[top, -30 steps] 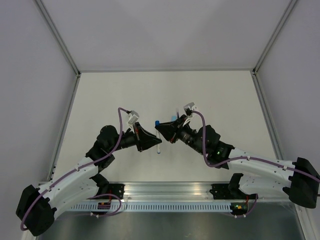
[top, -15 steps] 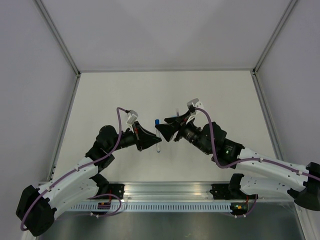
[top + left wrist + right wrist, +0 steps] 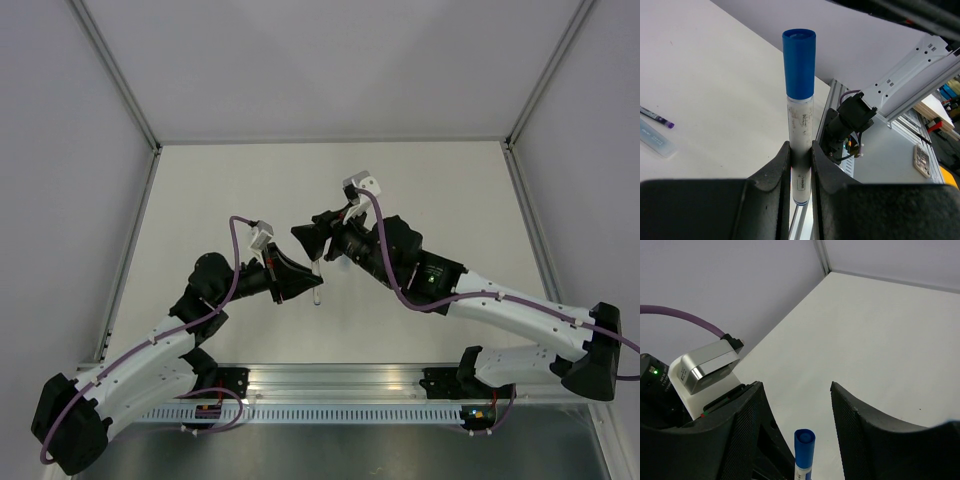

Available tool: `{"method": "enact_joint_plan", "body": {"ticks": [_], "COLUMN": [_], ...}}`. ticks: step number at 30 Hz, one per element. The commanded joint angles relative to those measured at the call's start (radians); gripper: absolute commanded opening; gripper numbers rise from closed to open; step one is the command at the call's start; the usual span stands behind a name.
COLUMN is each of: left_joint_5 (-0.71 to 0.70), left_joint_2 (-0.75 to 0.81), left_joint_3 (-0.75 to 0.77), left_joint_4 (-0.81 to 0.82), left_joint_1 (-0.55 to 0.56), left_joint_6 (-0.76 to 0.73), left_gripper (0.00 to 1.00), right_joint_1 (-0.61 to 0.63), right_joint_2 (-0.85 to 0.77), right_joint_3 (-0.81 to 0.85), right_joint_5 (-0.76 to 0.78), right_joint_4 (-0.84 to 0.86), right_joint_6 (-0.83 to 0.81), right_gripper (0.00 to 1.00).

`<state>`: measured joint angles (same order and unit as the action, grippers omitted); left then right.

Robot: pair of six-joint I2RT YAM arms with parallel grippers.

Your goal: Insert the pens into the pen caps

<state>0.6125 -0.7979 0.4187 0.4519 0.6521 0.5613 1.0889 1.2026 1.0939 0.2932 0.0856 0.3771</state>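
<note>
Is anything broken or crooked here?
No, nothing looks wrong. The dark blue cap sits straight on the white pen, gripped in the left gripper. The black pen and a pale blue cap lie side by side on the table, not yet joined.

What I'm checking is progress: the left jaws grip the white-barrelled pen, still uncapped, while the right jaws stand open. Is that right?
One thing is wrong: the white-barrelled pen wears a dark blue cap on its tip, as the left wrist view shows. The left jaws do grip it, and the right jaws stand open.
</note>
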Motion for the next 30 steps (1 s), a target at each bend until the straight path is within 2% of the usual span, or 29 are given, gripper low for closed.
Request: {"method": "enact_joint_plan", "body": {"ticks": [1, 10, 13, 16, 17, 23, 30], "left_joint_5": [0.024, 0.023, 0.021, 0.020, 0.017, -0.037, -0.192], "left_joint_2": [0.011, 0.008, 0.008, 0.011, 0.011, 0.028, 0.043], "left_joint_3": [-0.003, -0.001, -0.001, -0.001, 0.000, 0.002, 0.023], "left_joint_4": [0.048, 0.048, 0.047, 0.045, 0.045, 0.019, -0.064], "left_joint_1": [-0.003, -0.003, -0.003, -0.002, -0.002, -0.002, -0.003], "left_joint_6": [-0.006, -0.008, -0.008, -0.008, -0.008, -0.009, 0.006], "left_gripper": [0.02, 0.02, 0.02, 0.02, 0.02, 0.02, 0.02], "right_joint_1": [-0.001, -0.001, 0.000, -0.001, -0.001, 0.000, 0.000], "right_joint_2": [0.023, 0.054, 0.055, 0.054, 0.052, 0.043, 0.026], "right_joint_3": [0.047, 0.040, 0.031, 0.009, 0.003, -0.060, -0.150], "right_joint_5": [-0.014, -0.058, -0.062, -0.062, -0.066, -0.097, -0.118], "right_joint_4": [-0.033, -0.052, -0.050, -0.050, -0.050, -0.061, -0.052], "right_joint_6": [-0.012, -0.001, 0.002, 0.008, 0.012, 0.036, 0.098], "right_gripper": [0.62, 0.55, 0.49, 0.41, 0.34, 0.14, 0.00]}}
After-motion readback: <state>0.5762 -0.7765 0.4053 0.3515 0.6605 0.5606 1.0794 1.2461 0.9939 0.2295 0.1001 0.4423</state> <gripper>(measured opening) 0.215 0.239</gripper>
